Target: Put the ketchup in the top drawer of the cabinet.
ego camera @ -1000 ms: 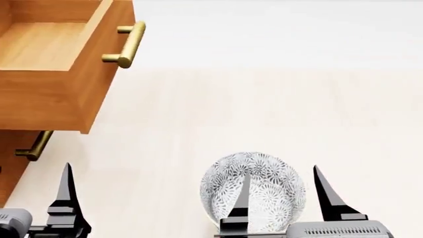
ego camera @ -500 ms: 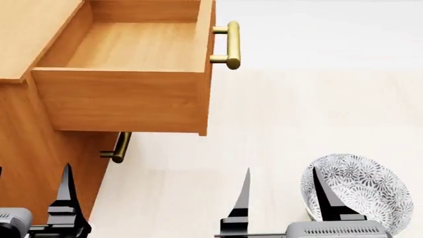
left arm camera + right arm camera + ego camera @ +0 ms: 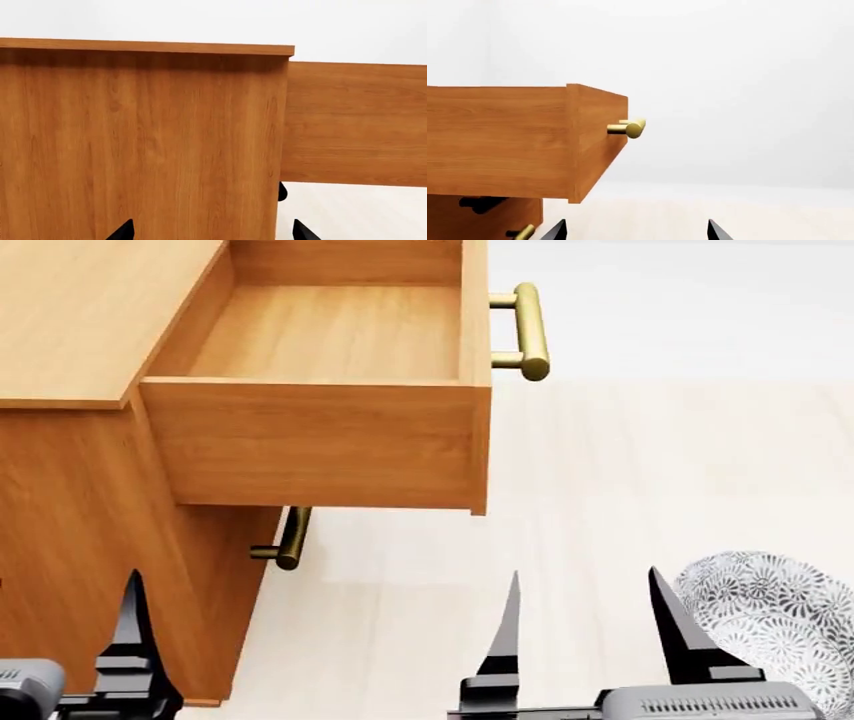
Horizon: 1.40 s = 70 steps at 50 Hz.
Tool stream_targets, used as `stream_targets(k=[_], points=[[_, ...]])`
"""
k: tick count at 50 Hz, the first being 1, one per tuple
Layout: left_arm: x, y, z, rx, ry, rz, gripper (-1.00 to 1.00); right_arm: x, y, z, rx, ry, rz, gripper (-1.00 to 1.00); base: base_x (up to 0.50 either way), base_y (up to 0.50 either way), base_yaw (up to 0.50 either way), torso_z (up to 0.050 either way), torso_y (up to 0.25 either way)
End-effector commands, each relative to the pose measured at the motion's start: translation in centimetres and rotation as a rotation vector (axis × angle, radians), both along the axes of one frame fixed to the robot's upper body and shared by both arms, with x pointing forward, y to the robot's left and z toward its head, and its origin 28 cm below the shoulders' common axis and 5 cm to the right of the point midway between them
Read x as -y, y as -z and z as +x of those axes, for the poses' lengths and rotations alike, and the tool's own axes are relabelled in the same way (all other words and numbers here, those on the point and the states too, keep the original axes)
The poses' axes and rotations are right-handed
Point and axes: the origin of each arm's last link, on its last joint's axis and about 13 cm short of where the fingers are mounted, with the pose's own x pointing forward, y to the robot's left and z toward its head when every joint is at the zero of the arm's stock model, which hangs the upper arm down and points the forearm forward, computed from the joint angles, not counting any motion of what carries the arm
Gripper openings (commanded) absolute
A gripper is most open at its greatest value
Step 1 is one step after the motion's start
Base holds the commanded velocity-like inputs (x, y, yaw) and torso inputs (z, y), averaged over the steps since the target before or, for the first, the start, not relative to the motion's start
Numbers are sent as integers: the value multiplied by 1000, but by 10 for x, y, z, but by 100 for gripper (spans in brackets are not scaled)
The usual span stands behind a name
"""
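The ketchup is out of view in every frame. The orange-brown cabinet [image 3: 80, 310] stands at the left, and its top drawer [image 3: 320, 445] is pulled out, open and empty, with a brass handle [image 3: 531, 330] on its front. My left gripper [image 3: 67, 585] is open and empty, low beside the cabinet's side [image 3: 133, 140]; the drawer's side [image 3: 353, 125] shows beyond it, and the gripper [image 3: 213, 231] shows there only as two spread tips. My right gripper [image 3: 591, 625] is open and empty over the floor, below and in front of the drawer [image 3: 500, 140]; it [image 3: 635, 231] faces the drawer's handle [image 3: 630, 128].
A lower drawer front is shut, with its own brass handle [image 3: 287, 540] under the open drawer, also visible in the right wrist view [image 3: 524, 232]. A grey-patterned bowl [image 3: 781, 625] sits on the pale floor at the lower right, just right of my right gripper.
The head view has swung left: cabinet, drawer and bowl have all slid to the right in the picture, and the cabinet's top and side now show. Both grippers stay open.
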Motion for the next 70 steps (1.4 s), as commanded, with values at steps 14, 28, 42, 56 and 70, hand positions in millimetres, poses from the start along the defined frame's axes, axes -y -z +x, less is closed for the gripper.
stream_targets(k=[14, 28, 42, 56, 70], points=[[2, 2, 2, -3, -13, 10, 100, 58, -19, -5, 32, 153, -48, 100, 0, 0, 0, 0, 0], [5, 7, 4, -17, -1, 3, 100, 151, -7, -16, -19, 555, -27, 100, 0, 0, 0, 0, 0], [6, 8, 4, -22, 0, 5, 100, 161, 0, -28, -44, 542, -6, 100, 0, 0, 0, 0, 0], [7, 10, 4, -28, -3, 6, 100, 149, 11, -61, -99, 279, -60, 100, 0, 0, 0, 0, 0], [8, 14, 5, -37, -5, 11, 100, 146, 30, -98, -138, 237, -59, 100, 0, 0, 0, 0, 0]])
